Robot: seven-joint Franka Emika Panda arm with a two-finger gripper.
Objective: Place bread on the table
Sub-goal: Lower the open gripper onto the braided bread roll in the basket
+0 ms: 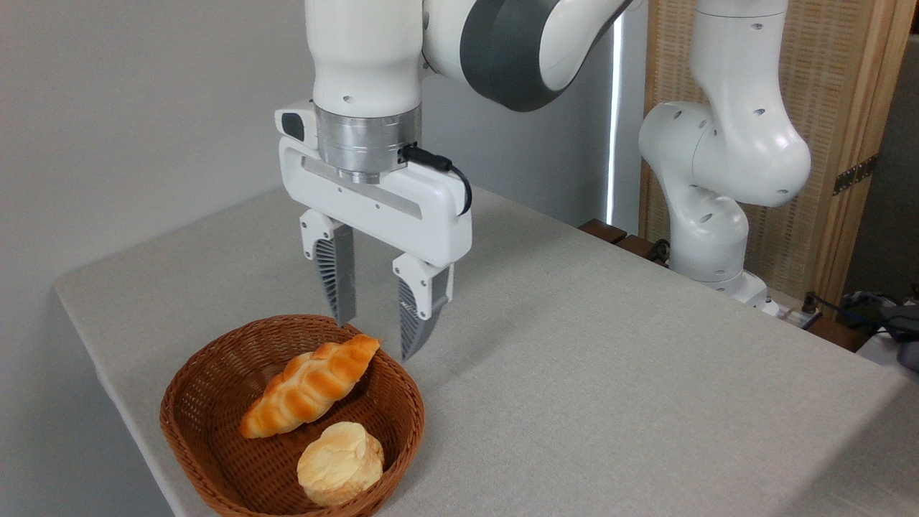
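Observation:
The bread point(310, 385), a twisted golden-orange loaf, lies slanted inside a brown wicker basket point(208, 380) at the front left of the grey-beige table point(610, 373). My gripper point(375, 339) hangs open just above the loaf's upper right end, over the basket's far rim. Its ribbed fingers point(336, 276) point straight down and hold nothing. The fingertips stand apart from the bread.
A pale round bun point(340, 462) sits in the basket in front of the loaf. The arm's white base point(718, 237) stands at the table's far right edge. Cables and dark objects point(883, 316) lie beyond the right corner. The table's left edge runs close to the basket.

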